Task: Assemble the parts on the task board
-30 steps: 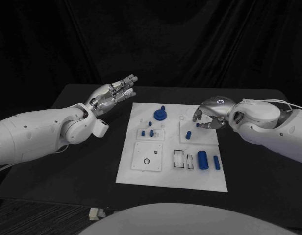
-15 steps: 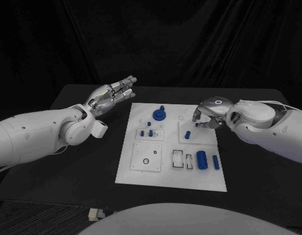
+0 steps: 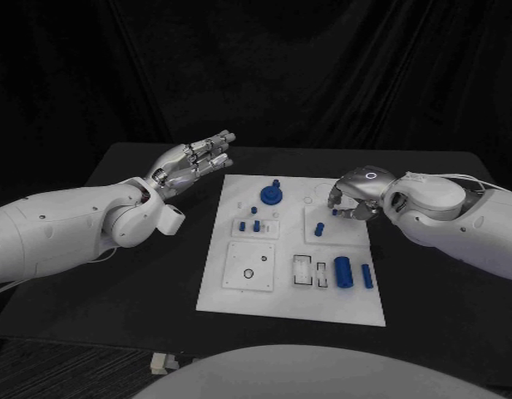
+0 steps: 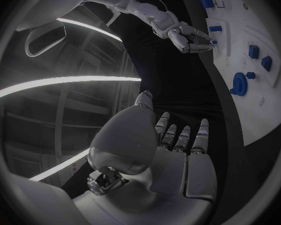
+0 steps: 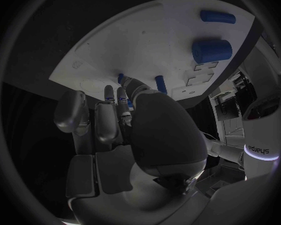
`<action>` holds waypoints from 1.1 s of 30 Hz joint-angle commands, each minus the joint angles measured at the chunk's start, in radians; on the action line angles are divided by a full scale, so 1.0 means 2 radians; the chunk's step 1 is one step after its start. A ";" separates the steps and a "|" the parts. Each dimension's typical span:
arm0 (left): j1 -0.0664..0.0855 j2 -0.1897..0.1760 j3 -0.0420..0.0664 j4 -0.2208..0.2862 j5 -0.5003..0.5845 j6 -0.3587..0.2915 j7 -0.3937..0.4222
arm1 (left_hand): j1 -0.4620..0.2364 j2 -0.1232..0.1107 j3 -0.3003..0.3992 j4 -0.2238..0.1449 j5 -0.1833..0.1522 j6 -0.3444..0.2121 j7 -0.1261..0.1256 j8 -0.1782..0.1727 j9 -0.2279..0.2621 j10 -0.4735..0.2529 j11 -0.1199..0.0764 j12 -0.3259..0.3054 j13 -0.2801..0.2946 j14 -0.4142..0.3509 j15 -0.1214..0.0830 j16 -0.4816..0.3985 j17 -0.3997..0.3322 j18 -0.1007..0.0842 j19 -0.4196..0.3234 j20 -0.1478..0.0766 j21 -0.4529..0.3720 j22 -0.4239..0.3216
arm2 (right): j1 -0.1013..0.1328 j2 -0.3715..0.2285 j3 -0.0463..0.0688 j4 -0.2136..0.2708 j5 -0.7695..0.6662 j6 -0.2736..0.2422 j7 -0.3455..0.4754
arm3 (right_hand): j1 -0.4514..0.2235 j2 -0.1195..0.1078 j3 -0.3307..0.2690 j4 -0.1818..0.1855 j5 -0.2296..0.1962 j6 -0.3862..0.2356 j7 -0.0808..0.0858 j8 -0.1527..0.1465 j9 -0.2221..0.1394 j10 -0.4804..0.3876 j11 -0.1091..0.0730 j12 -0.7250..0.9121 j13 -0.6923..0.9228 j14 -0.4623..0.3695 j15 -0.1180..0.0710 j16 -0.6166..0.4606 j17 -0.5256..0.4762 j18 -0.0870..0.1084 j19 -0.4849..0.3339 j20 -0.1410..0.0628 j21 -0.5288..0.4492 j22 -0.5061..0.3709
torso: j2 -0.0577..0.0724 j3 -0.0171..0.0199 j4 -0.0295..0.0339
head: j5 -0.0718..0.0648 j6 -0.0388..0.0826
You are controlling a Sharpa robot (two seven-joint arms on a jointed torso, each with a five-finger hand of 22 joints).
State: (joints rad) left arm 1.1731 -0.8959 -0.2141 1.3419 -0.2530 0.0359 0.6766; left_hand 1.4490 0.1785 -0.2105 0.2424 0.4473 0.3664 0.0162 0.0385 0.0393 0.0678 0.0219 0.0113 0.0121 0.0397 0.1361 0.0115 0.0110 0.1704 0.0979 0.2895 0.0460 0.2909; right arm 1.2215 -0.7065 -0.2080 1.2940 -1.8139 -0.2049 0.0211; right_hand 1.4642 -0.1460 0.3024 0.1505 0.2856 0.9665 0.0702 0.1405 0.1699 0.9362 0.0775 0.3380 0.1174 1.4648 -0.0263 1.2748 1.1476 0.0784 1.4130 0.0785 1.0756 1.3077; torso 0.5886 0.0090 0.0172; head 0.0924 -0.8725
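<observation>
The white task board (image 3: 292, 287) lies flat in the middle of the black table (image 3: 125, 291). The right hand (image 3: 354, 199) is over the board's far right part, at about 2 o'clock from the board's middle. Its fingers are bent down and pulled close together, with the tips right by a small blue peg (image 3: 334, 213). I cannot tell if the hand is pinching the peg or only touching it. A second small peg (image 3: 320, 228) stands just beside it, a little nearer the robot, toward 7 o'clock from the hand.

The left hand (image 3: 191, 164) is off the board, up in the air at about 10 o'clock from the board's middle. Its palm faces sideways, its fingers are straight and a little apart, and it holds nothing.

A round blue knob (image 3: 272, 194) sits near the board's far edge, between the two hands. Two small blue blocks (image 3: 250, 225) lie next to each other at 6 o'clock from the knob. A fat blue cylinder (image 3: 343, 272) and a thin blue bar (image 3: 366, 276) lie side by side on the near right part of the board, well apart from both hands.
</observation>
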 commanded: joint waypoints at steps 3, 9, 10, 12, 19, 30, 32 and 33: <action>-0.001 0.001 0.000 0.000 0.004 0.008 0.081 | 0.006 -0.001 0.001 -0.004 0.004 0.001 0.001 0.001 0.000 0.000 0.003 0.001 0.001 0.004 0.003 0.003 0.001 0.005 0.006 0.000 0.004 0.005 | -0.003 0.004 0.000 -0.007 -0.005 -0.005 -0.004 | -0.003 0.001 0.006 -0.003 0.007 0.006 0.001 0.004 0.004 0.006 -0.002 0.000 0.000 0.001 -0.004 0.000 -0.001 0.008 0.001 -0.003 -0.003 0.069 | 0.000 0.0000 0.0002 | -0.002 0.000; -0.003 0.002 0.000 -0.001 0.004 0.011 0.080 | 0.009 -0.002 0.000 -0.007 0.008 0.003 0.002 0.001 0.001 0.000 0.003 0.001 0.001 0.006 0.005 0.004 0.002 0.005 0.012 0.001 0.007 0.010 | -0.006 0.010 0.000 -0.016 -0.005 -0.005 -0.001 | -0.004 0.001 0.007 -0.004 0.008 0.008 0.002 0.005 0.005 0.008 -0.002 0.001 0.001 0.000 -0.004 -0.001 -0.003 0.008 0.000 -0.003 -0.005 0.069 | 0.000 -0.0002 0.0004 | -0.002 0.000; -0.004 0.002 0.000 -0.001 0.004 0.012 0.080 | 0.010 -0.002 0.000 -0.007 0.008 0.003 0.003 0.001 0.001 0.000 0.003 0.001 0.001 0.007 0.006 0.004 0.002 0.005 0.014 0.001 0.008 0.012 | -0.006 0.011 0.000 -0.018 -0.005 -0.006 -0.001 | -0.005 0.000 0.007 -0.004 0.008 0.008 0.002 0.005 0.006 0.009 -0.002 0.002 0.001 0.000 -0.004 -0.001 -0.003 0.008 0.000 -0.003 -0.005 0.069 | 0.000 -0.0002 0.0005 | -0.002 0.000; -0.004 0.002 0.000 -0.002 0.004 0.013 0.080 | 0.011 -0.001 0.000 -0.008 0.009 0.003 0.003 0.001 0.001 0.000 0.003 0.001 0.001 0.008 0.007 0.005 0.002 0.005 0.017 0.001 0.009 0.015 | -0.007 0.011 0.000 -0.019 -0.005 -0.006 0.000 | -0.004 0.000 0.007 -0.005 0.008 0.008 0.002 0.005 0.006 0.009 -0.002 0.002 0.001 0.000 -0.004 -0.001 -0.003 0.008 0.000 -0.003 -0.006 0.069 | 0.000 -0.0002 0.0004 | -0.002 0.000; -0.007 0.003 0.000 -0.004 0.004 0.015 0.079 | 0.014 0.000 0.001 -0.010 0.012 0.011 0.009 0.002 0.002 -0.001 0.001 0.001 0.001 0.012 0.009 0.006 0.003 0.004 0.027 0.002 0.014 0.023 | -0.009 0.014 0.000 -0.024 -0.005 -0.008 0.004 | -0.001 0.003 0.017 -0.016 0.027 0.018 0.006 0.011 0.017 0.017 -0.005 0.006 0.002 -0.002 -0.006 -0.003 -0.006 0.008 -0.002 -0.005 -0.009 0.068 | 0.000 -0.0002 0.0001 | -0.002 0.000; -0.009 0.005 0.000 -0.007 0.004 0.017 0.078 | 0.018 0.001 0.002 -0.014 0.016 0.016 0.012 0.003 0.002 -0.001 0.002 0.001 0.001 0.017 0.012 0.009 0.004 0.003 0.038 0.002 0.019 0.031 | -0.010 0.014 0.000 -0.022 -0.005 -0.013 0.010 | -0.003 0.004 0.023 -0.026 0.025 0.029 0.015 0.020 0.032 0.041 -0.012 0.012 0.005 -0.004 -0.010 -0.006 -0.010 0.009 -0.002 -0.008 -0.010 0.069 | -0.001 -0.0003 0.0000 | -0.001 0.000; -0.010 0.005 0.000 -0.008 0.004 0.018 0.077 | 0.019 0.002 0.002 -0.015 0.017 0.018 0.013 0.003 0.002 -0.001 0.002 0.001 0.001 0.018 0.012 0.009 0.004 0.002 0.040 0.002 0.020 0.032 | -0.010 0.014 0.000 -0.021 -0.005 -0.014 0.010 | -0.004 0.005 0.024 -0.028 0.023 0.033 0.015 0.023 0.036 0.045 -0.013 0.012 0.005 -0.004 -0.011 -0.006 -0.010 0.008 -0.002 -0.009 -0.009 0.069 | 0.000 -0.0003 0.0000 | -0.002 0.000; -0.010 0.005 0.000 -0.008 0.004 0.018 0.077 | 0.020 0.002 0.002 -0.016 0.017 0.020 0.014 0.003 0.003 -0.001 0.002 0.001 0.001 0.019 0.013 0.009 0.004 0.002 0.041 0.002 0.020 0.032 | -0.010 0.014 0.000 -0.021 -0.005 -0.015 0.011 | -0.005 0.005 0.025 -0.029 0.022 0.034 0.015 0.024 0.037 0.047 -0.013 0.012 0.005 -0.004 -0.011 -0.006 -0.010 0.008 -0.002 -0.009 -0.009 0.069 | 0.000 -0.0003 0.0000 | -0.002 0.000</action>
State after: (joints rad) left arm 1.1552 -0.8872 -0.2142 1.3254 -0.2523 0.0583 0.6772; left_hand 1.4787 0.1844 -0.2058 0.2184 0.4764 0.4019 0.0456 0.0385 0.0434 0.0678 0.0218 0.0113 0.0126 0.0704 0.1592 0.0242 0.0174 0.1703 0.1745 0.2949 0.0808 0.3546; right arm 1.2036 -0.6783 -0.2079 1.2501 -1.8146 -0.2137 0.0381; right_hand 1.4589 -0.1406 0.3531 0.0986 0.3324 1.0309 0.0992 0.1870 0.2432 1.0289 0.0493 0.3581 0.1256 1.4562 -0.0393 1.2662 1.1290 0.0784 1.4095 0.0677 1.0629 1.3074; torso 0.5875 0.0083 0.0172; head 0.0893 -0.8725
